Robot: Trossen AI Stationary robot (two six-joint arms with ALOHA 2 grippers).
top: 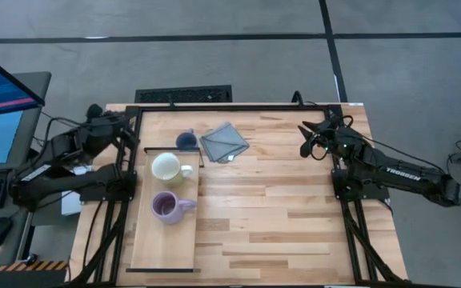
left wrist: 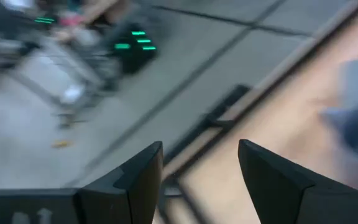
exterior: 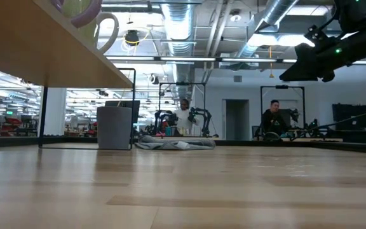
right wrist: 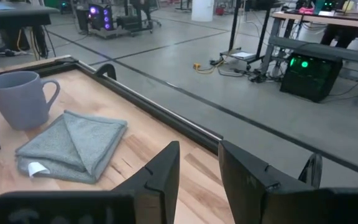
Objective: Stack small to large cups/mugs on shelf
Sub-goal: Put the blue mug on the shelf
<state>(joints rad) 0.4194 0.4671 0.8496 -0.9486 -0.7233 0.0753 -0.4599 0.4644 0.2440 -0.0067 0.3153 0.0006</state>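
The shelf (top: 138, 240) is a pale board on dark legs along the table's left side. On it stand the cream-white mug (top: 166, 168) and, nearer the front, the purple mug (top: 165, 206), both upright. The grey-blue mug (right wrist: 18, 96) stands upright on the tabletop just past the shelf's far end. My left gripper (left wrist: 199, 149) hangs open above the table's far left corner, with nothing between its fingers. My right gripper (right wrist: 197, 152) is raised near the far right, pointing toward the grey-blue mug, open by a narrow gap and holding nothing.
A folded grey cloth (top: 224, 142) lies on the table to the right of the grey-blue mug. A dark frame rail (right wrist: 166, 112) runs along the table's far edge. People sit in the room beyond the table (exterior: 273, 117). Bare planks (top: 278, 216) fill the middle and right.
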